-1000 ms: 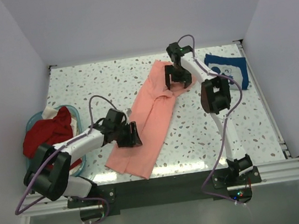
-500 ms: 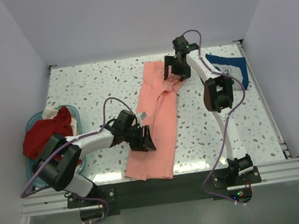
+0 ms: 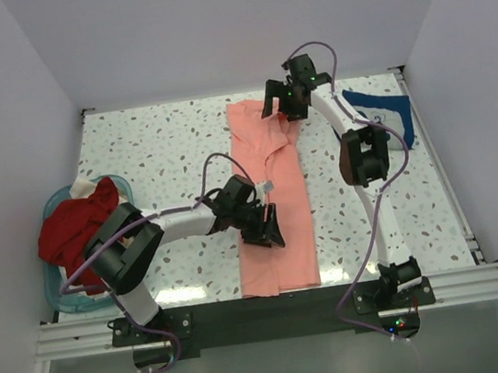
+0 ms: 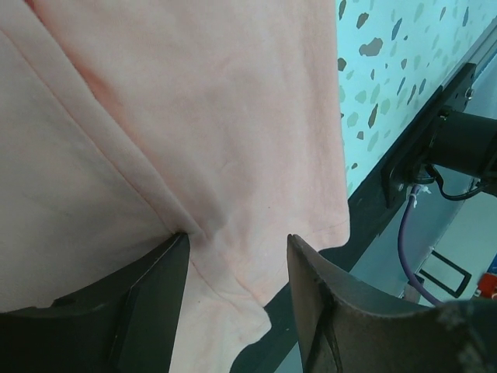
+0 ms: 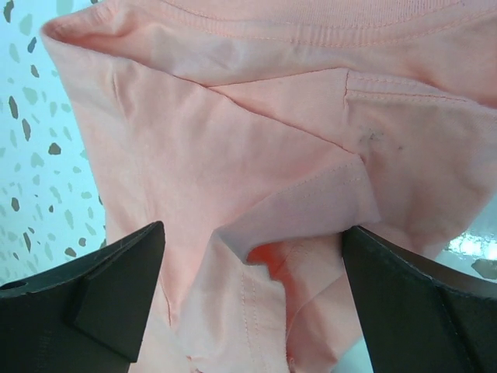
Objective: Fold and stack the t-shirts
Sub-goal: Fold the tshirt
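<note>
**Pink shirt laid lengthwise between my two grippers**

My left gripper [image 3: 269,230] sits low on the near half of the pink shirt [image 3: 280,173], near the middle of its width. In the left wrist view its fingers [image 4: 155,287] stand a little apart with cloth puckered in the gap. I cannot tell whether they pinch it or only press on it. My right gripper [image 3: 284,103] is at the far end, over the neck end of the shirt. In its wrist view the jaws are spread wide and the cloth lies loose between them, so that one is released.

The shirt lies as a long, narrow strip on the table [image 3: 150,145]. Its long axis runs almost straight from the near edge to the far side, so one arm serves each end. The hem is nearest my left arm and the neck is nearest my right. I judge the next fold has to bring one end over the other along that axis.

A navy shirt [image 3: 382,112] waits to the right, well apart. A red shirt [image 3: 74,225] and a cream shirt [image 3: 91,185] sit in the basket [image 3: 55,292] at the left.
</note>
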Tool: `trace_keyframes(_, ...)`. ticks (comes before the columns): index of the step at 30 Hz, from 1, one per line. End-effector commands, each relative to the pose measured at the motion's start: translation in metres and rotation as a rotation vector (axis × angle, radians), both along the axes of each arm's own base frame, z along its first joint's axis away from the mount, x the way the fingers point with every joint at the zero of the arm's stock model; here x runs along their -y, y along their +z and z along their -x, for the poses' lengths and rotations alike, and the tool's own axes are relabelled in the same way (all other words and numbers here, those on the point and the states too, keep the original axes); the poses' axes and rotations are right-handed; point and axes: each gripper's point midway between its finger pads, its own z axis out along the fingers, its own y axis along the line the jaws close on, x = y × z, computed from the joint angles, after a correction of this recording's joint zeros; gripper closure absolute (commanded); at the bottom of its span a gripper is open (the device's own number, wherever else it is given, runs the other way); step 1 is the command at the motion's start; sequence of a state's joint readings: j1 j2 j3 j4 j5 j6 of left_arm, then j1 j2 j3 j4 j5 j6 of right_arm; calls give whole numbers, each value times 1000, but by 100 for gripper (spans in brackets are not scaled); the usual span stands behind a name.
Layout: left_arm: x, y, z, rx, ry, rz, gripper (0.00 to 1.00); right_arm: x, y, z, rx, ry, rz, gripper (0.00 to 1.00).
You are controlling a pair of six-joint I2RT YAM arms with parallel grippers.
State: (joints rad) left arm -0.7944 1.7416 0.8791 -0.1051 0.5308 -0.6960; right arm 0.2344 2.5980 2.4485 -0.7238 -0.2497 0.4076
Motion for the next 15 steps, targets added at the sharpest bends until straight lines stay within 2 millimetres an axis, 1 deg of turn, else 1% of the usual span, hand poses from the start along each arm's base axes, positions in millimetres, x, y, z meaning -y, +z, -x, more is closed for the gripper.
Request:
trace_keyframes(1, 14, 28, -16, 85, 19, 48, 42, -5, 97, -10, 202, 35, -53, 1)
trace_keyframes(2, 14, 32, -19, 99, 29, 48, 41, -2, 100, -8, 206, 31, -45, 1)
trace_keyframes(3, 13, 37, -21, 110, 35, 47, 40, 2, 122, -5, 240, 26, -42, 1)
trace_keyframes(4, 14, 49, -22, 133, 38, 65, 40, 9, 127, -3, 250, 20, -8, 1)
trace_keyframes(6, 11, 62, -26, 166, 56, 63, 38, 18, 135, 7, 251, 8, 35, 1)
trace_keyframes(7, 10, 74, -27, 191, 61, 75, 38, 25, 154, 13, 281, -2, 59, 1)
trace_keyframes(8, 7, 79, -31, 211, 77, 69, 37, 35, 152, 18, 269, -28, 103, 1)
trace_keyframes(9, 3, 80, -29, 213, 82, 55, 37, 39, 154, 24, 265, -36, 120, 1)
trace_keyframes(10, 0, 89, -28, 232, 91, 61, 37, 44, 157, 32, 254, -43, 136, 1)
trace_keyframes(11, -5, 89, -30, 244, 110, 42, 36, 49, 159, 46, 235, -50, 150, 2)
trace_keyframes(12, -13, 84, -25, 230, 121, 12, 36, 51, 161, 56, 224, -49, 153, 2)
trace_keyframes(13, -18, 88, -24, 241, 134, 8, 36, 53, 137, 73, 147, -42, 164, 3)
trace_keyframes(14, -28, 78, -21, 235, 154, -29, 36, 54, 151, 89, 152, -42, 155, 4)
trace_keyframes(15, -35, 73, -16, 220, 165, -49, 36, 54, 145, 102, 120, -31, 148, 5)
